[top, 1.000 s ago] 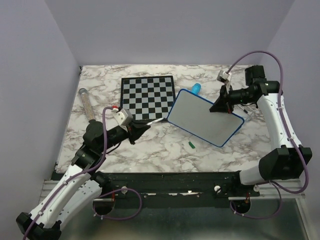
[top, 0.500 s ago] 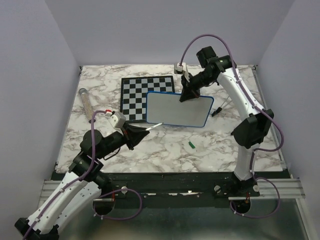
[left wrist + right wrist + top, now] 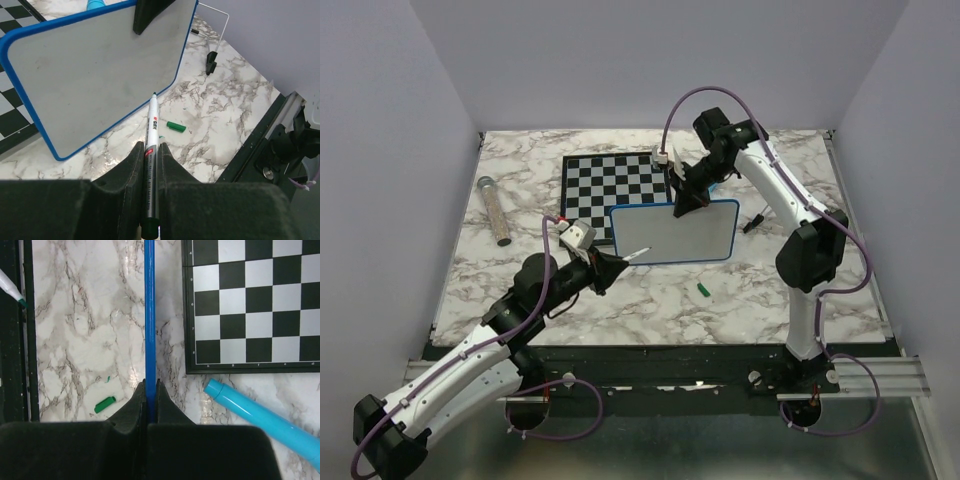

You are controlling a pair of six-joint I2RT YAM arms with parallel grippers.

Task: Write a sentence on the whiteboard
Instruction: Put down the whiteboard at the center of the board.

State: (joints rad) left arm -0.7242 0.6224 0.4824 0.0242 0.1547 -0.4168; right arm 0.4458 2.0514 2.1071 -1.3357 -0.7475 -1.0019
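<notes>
The whiteboard [image 3: 680,235] has a blue rim and a blank white face; no green sentence shows on it. My right gripper [image 3: 684,203] is shut on its top edge and holds it tilted up, facing my left arm. In the right wrist view the whiteboard [image 3: 149,315] is edge-on between the shut jaws of my right gripper [image 3: 149,384]. My left gripper [image 3: 611,267] is shut on a green-tipped marker [image 3: 151,132]. The marker's tip lies at the lower edge of the whiteboard [image 3: 100,70]; I cannot tell if it touches. The marker's barrel sits in the left gripper [image 3: 149,149].
A checkered board [image 3: 610,183] lies behind the whiteboard. A green marker cap [image 3: 703,290] lies on the marble in front of it. A light blue cylinder [image 3: 260,420] lies by the checkered board. A grey tube [image 3: 496,210] lies far left. A black clip [image 3: 756,220] lies right.
The right gripper has carried the whiteboard from the right side leftward to the middle and turned it square. The left gripper has lowered the marker by the board's lower left part.
</notes>
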